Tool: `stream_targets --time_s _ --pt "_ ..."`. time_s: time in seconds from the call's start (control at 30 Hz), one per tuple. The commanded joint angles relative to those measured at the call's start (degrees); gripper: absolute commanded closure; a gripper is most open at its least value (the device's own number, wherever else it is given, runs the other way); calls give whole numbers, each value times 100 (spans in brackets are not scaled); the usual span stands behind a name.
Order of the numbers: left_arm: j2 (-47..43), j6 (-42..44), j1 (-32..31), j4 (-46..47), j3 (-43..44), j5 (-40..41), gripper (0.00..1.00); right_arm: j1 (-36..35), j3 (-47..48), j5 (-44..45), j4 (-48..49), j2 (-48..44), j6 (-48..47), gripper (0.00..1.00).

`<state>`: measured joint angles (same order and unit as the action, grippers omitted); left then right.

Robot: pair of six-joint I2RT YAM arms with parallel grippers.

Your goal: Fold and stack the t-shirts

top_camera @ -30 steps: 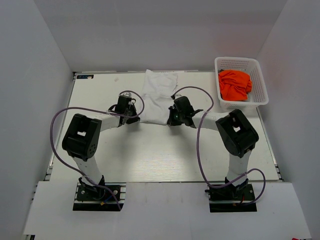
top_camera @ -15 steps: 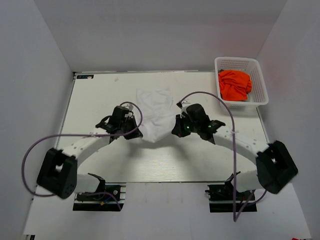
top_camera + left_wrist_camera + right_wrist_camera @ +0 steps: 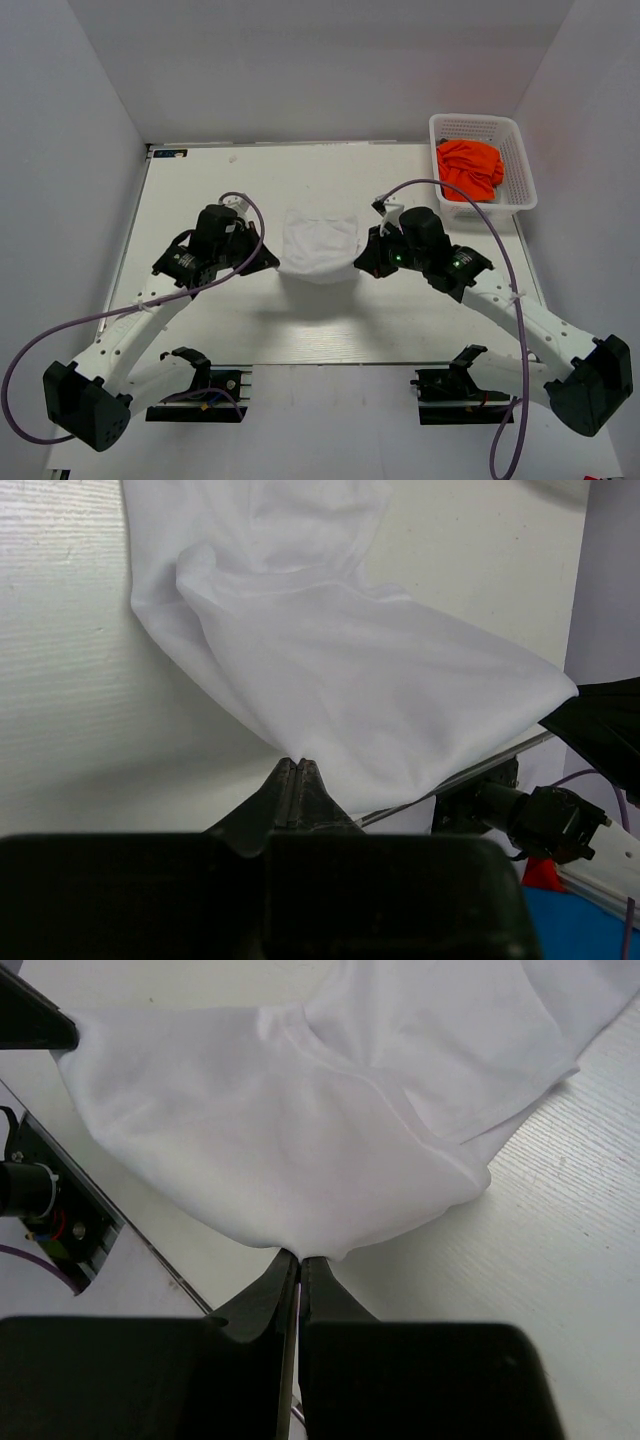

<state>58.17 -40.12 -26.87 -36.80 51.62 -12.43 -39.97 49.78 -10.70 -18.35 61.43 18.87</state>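
Note:
The white t-shirt (image 3: pixel 319 246) hangs stretched between my two grippers above the middle of the table. My left gripper (image 3: pixel 270 262) is shut on its left edge, seen in the left wrist view (image 3: pixel 297 762) with the cloth (image 3: pixel 370 680) spreading away from the closed jaws. My right gripper (image 3: pixel 367 262) is shut on its right edge, seen in the right wrist view (image 3: pixel 300 1256) under the cloth (image 3: pixel 280 1150). The orange t-shirt (image 3: pixel 469 169) lies crumpled in the white mesh basket (image 3: pixel 522 160) at the back right.
The basket stands at the table's back right corner. Purple cables loop from both arms over the table. Grey walls close in the table on the left, right and back. The arm bases (image 3: pixel 195 385) sit at the near edge.
Both grippers have lifted the white t-shirt off the table and drawn it toward the near side. The shirt, first lying long and flat, now hangs bunched and shorter between them.

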Motion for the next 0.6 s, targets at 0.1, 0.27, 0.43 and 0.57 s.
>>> stream_targets --time_s 0.1,0.27,0.43,0.57 --pt "-60 -207 -20 93 156 354 100 50 313 305 -20 114 2 100" --pt "245 -356 -20 892 25 925 100 120 506 594 112 440 64 100" --pt "870 -356 103 999 498 1514 100 357 848 1044 173 844 266 100" --pt "1371 -304 103 1192 832 1743 100 542 1042 939 332 1159 266 100"
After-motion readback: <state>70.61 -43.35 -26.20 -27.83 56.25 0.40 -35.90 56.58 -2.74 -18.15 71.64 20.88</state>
